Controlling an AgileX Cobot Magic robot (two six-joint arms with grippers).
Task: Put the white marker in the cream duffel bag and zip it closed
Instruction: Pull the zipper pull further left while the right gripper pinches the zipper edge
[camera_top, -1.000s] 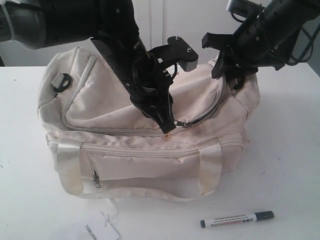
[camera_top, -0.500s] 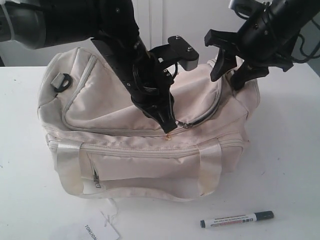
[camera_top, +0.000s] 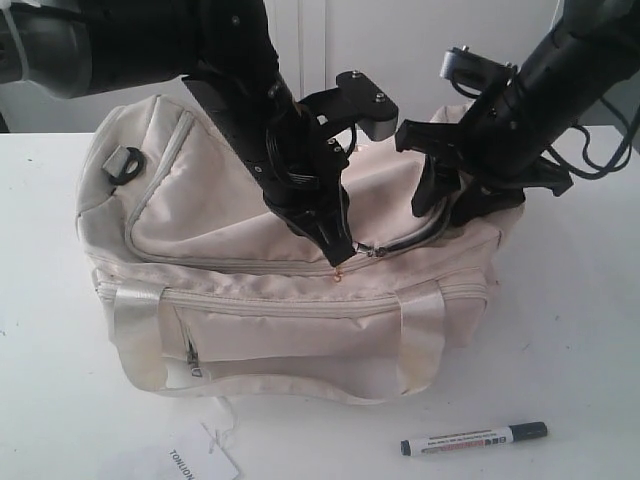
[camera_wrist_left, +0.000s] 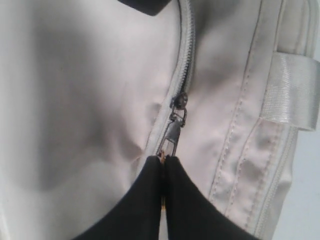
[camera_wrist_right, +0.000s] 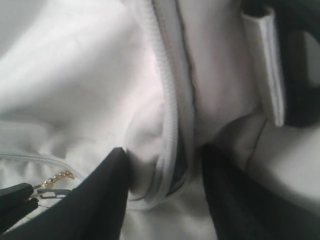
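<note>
Lying on the table (camera_top: 580, 330) at 5 o'clock from the bag (camera_top: 220, 200), the marker (camera_top: 474, 438) is well apart from both grippers. The left gripper (camera_wrist_left: 162, 165) is clenched on the zip pull (camera_wrist_left: 172, 137). The right gripper (camera_wrist_right: 164, 152) stands spread astride a zip-seam fold. The arms hide the bag's top in the exterior view. Only the wrist views show the jaws clearly, and neither shows the marker.

I see what looks like a robotics lab: a white tabletop (camera_top: 580, 330), plain white wall panels (camera_top: 400, 40) behind, and my black left arm (camera_top: 250, 110) and right arm (camera_top: 570, 60) reaching over it.
</note>
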